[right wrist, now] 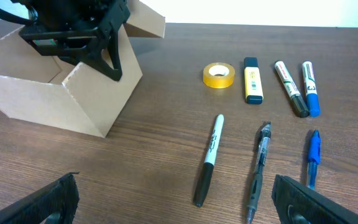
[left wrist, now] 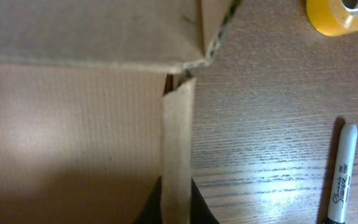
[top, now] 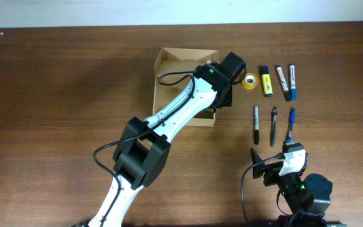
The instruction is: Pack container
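The container, a tan cardboard box (top: 174,74), stands open at the back middle of the table. My left gripper (top: 219,94) is at its right wall and is shut on that wall's edge (left wrist: 177,143), with a finger on each side (left wrist: 176,202). The box (right wrist: 48,93) and the left gripper (right wrist: 82,31) also show in the right wrist view. My right gripper (top: 287,157) is open and empty near the front edge, its fingers (right wrist: 176,199) spread wide in front of the pens. The box's inside is mostly hidden by the arm.
Right of the box lie a yellow tape roll (top: 250,81), a yellow highlighter (top: 266,81) and two markers (top: 282,80) (top: 292,82). Nearer the front lie a black marker (top: 256,124), a grey pen (top: 273,125) and a blue pen (top: 290,123).
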